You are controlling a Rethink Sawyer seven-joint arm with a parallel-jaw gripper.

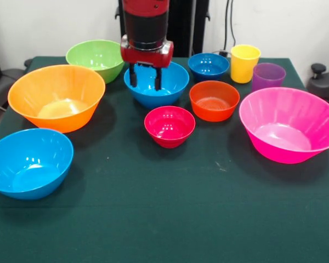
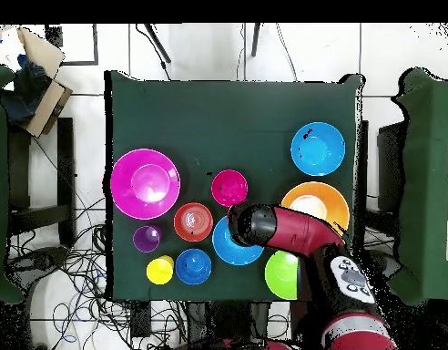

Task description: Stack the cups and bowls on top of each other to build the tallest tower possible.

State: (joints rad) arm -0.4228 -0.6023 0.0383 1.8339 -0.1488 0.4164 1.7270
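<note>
The pincer (image 1: 145,76) is hanging over the middle light blue bowl (image 1: 156,83), its two dark fingers (image 1: 132,75) parted all the way and held above the near rim, gripping nothing. No tower is standing yet: every bowl and cup is sitting apart on the green surface (image 1: 164,219). Judging from this, the step in hand is taking that blue bowl as a base or first lift; it would go best if one finger is sliding inside the wall and the other outside, pinching the rim squarely, then rising straight so the glossy plastic is not slipping or tipping toward the crimson bowl (image 1: 169,126) just in front. Counting from left to right in the front view: a second light blue bowl (image 1: 28,163) is lying nearest the camera, the large orange bowl (image 1: 57,97) behind it, the green bowl (image 1: 96,59) at the back, then the gripped-over blue one, the crimson, the orange-red bowl (image 1: 214,100), the dark blue bowl (image 1: 208,66), the yellow cup (image 1: 245,63), the purple cup (image 1: 268,76) and the large pink bowl (image 1: 290,125). That is making eight bowls and two cups.
</note>
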